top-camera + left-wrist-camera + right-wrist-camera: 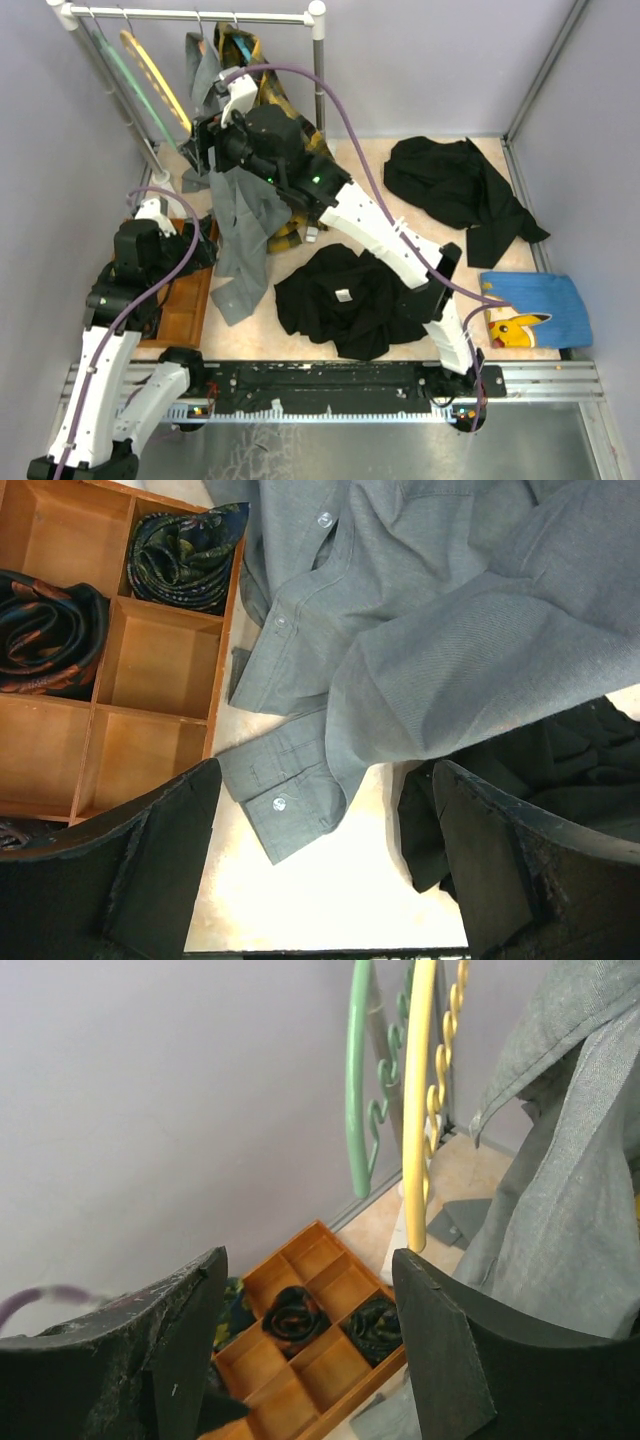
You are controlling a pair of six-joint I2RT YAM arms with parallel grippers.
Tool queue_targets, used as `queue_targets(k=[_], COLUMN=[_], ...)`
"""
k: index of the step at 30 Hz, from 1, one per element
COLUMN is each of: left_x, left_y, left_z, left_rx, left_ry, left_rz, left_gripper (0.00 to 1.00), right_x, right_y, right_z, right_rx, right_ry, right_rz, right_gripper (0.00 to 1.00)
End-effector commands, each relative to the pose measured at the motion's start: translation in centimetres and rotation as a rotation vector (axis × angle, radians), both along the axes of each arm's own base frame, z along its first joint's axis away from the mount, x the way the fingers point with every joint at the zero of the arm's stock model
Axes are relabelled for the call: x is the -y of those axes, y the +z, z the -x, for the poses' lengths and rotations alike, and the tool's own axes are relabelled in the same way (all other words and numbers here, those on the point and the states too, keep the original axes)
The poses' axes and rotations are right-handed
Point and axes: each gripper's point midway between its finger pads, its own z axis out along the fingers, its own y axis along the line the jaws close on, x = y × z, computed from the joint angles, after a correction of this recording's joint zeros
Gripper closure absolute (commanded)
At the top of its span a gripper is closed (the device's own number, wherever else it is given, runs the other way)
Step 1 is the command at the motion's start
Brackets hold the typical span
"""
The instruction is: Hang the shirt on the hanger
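Note:
The shirt (pixel 330 310) lies crumpled in the middle of the table, black, with a small white label showing. The yellow hanger (pixel 155 80) hangs on the rail at the back left. My right gripper (pixel 200 145) is raised up by it. In the right wrist view the hanger (pixel 418 1110) ends just above my right finger, and the right gripper (pixel 308 1260) is open with nothing between its jaws. My left gripper (pixel 195 255) hovers well above the table at the left. In its own view the left gripper (pixel 325 780) is open and empty over a grey cuff, with the shirt's black cloth (pixel 570 745) beside its right finger.
A grey shirt (pixel 240 240) hangs from the rail (pixel 200 14) down onto the table. A pale green hanger (pixel 130 85) and a plaid shirt (pixel 245 50) hang there too. A wooden divided tray (pixel 185 300) holds rolled ties. Another black garment (pixel 455 185) and a blue cloth (pixel 535 310) lie at the right.

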Motion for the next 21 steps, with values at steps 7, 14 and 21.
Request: queue_targets(k=[7, 14, 21], left_x=[0.5, 0.5, 0.4], left_y=[2.5, 3.3, 3.7], left_z=[0.2, 0.6, 1.1], left_rx=[0.167, 0.228, 0.266], left_ry=[-0.053, -0.047, -0.036], left_rz=[0.015, 0.035, 0.055], left_gripper=[0.05, 0.04, 0.04], right_x=[-1.0, -1.9, -2.6], right_y=[3.1, 1.8, 0.9], right_z=[-4.2, -5.7, -6.9], right_rx=[0.164, 0.195, 0.233], right_ry=[-0.174, -0.207, -0.222], right_rz=[-0.149, -0.142, -0.136], right_gripper=[0.41, 0.42, 0.46])
